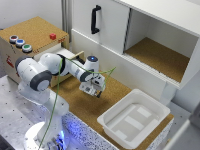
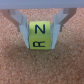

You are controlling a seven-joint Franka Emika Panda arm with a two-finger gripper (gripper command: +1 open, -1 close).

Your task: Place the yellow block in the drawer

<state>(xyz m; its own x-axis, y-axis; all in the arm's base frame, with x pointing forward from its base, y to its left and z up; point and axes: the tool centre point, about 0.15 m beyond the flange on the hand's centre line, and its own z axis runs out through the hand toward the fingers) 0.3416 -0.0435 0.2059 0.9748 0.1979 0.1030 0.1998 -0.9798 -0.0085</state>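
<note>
My arm: one, white, entering from the lower left of the exterior view and reaching toward frame centre.
My jaws (image 1: 93,89): about two-thirds open, clamped on one yellow block; in the wrist view the two pale fingers (image 2: 21,25) press its two opposite sides.
Yellow block (image 2: 39,35): one. Black letters on it, an "N" on the upper face and an "R" on the face below. It sits between my fingers over the cork surface; whether it touches the cork I cannot tell. In the exterior view it is too small and blurred to pick out at my jaws.
Bench (image 1: 75,102): one cork-covered surface running from centre frame toward the lower right of the exterior view.
Drawer (image 1: 70,54): one, light wood, partly pulled out of the box, left of centre; largely hidden behind my arm, its handle not visible.
Cork-topped wooden box (image 1: 35,30): one, upper left of the exterior view.
Round buttons (image 1: 19,43): three on the box top, in a row near its left edge, the nearest one green-ringed.
Red block (image 1: 52,36): one, small, on the box top, to the right of the buttons.
White cabinet (image 1: 145,35): one, upper right; one closed door with one black handle (image 1: 94,19), and one open compartment with a cork floor beside it.
White tub (image 1: 134,117): one, lower right, standing on the bench.
Green cable (image 1: 55,100): one thin line draped across my arm.
</note>
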